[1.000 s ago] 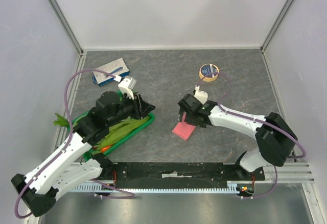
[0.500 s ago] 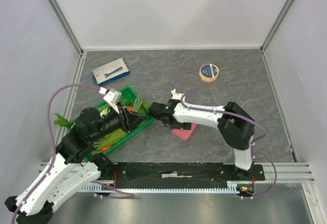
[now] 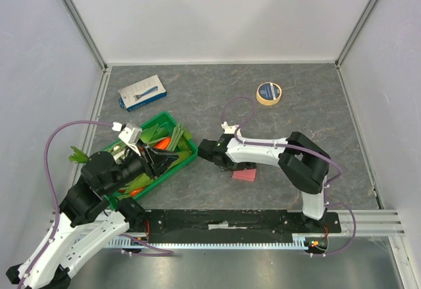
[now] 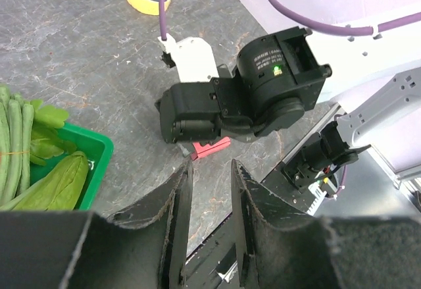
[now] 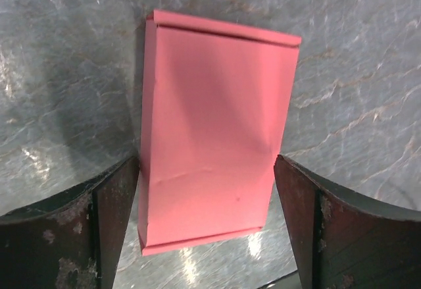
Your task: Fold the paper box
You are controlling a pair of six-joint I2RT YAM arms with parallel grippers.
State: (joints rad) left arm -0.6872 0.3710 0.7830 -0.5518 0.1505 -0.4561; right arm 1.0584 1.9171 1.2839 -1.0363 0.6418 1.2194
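Observation:
The paper box (image 3: 245, 174) is a flat pink-salmon rectangle lying on the grey tabletop, near the front centre. In the right wrist view the paper box (image 5: 217, 137) lies flat between my right fingers (image 5: 117, 213), which stand apart on either side without clamping it. My right gripper (image 3: 235, 164) is open and low over the box's back part. My left gripper (image 3: 156, 160) hovers over the green crate, its jaws a narrow gap apart with nothing in them. The left wrist view (image 4: 210, 170) shows only an edge of the box (image 4: 212, 148) under the right wrist.
A green crate (image 3: 192, 149) of vegetables stands at the left, under my left arm. A blue-and-white flat package (image 3: 141, 92) lies at the back left. A tape roll (image 3: 268, 93) lies at the back right. A black rail (image 3: 223, 220) runs along the front edge.
My left arm has drawn back toward the near left over the crate. My right gripper swung left, then settled around the box, which has shifted slightly right and turned squarer.

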